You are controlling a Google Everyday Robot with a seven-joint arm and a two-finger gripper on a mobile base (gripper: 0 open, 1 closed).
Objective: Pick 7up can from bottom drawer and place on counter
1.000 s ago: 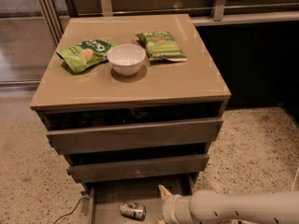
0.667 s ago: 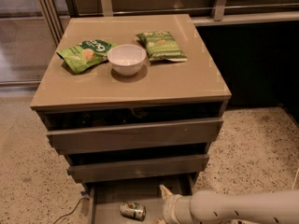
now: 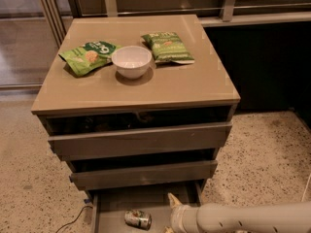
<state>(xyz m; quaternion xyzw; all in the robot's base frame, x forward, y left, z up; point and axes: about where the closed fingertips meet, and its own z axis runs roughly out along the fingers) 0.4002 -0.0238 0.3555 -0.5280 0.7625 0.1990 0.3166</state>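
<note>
The 7up can (image 3: pixel 137 219) lies on its side on the grey floor of the open bottom drawer (image 3: pixel 111 204), near the frame's lower edge. My gripper (image 3: pixel 170 212) reaches in from the lower right on a white arm and sits just right of the can, apart from it. One pale fingertip (image 3: pixel 172 199) points up over the drawer. The taupe counter (image 3: pixel 175 84) tops the cabinet.
On the counter stand a white bowl (image 3: pixel 131 60) and two green snack bags (image 3: pixel 88 56) (image 3: pixel 167 47). Two wider drawers (image 3: pixel 138 141) sit above the bottom one. Speckled floor surrounds the cabinet; a dark wall panel stands at the right.
</note>
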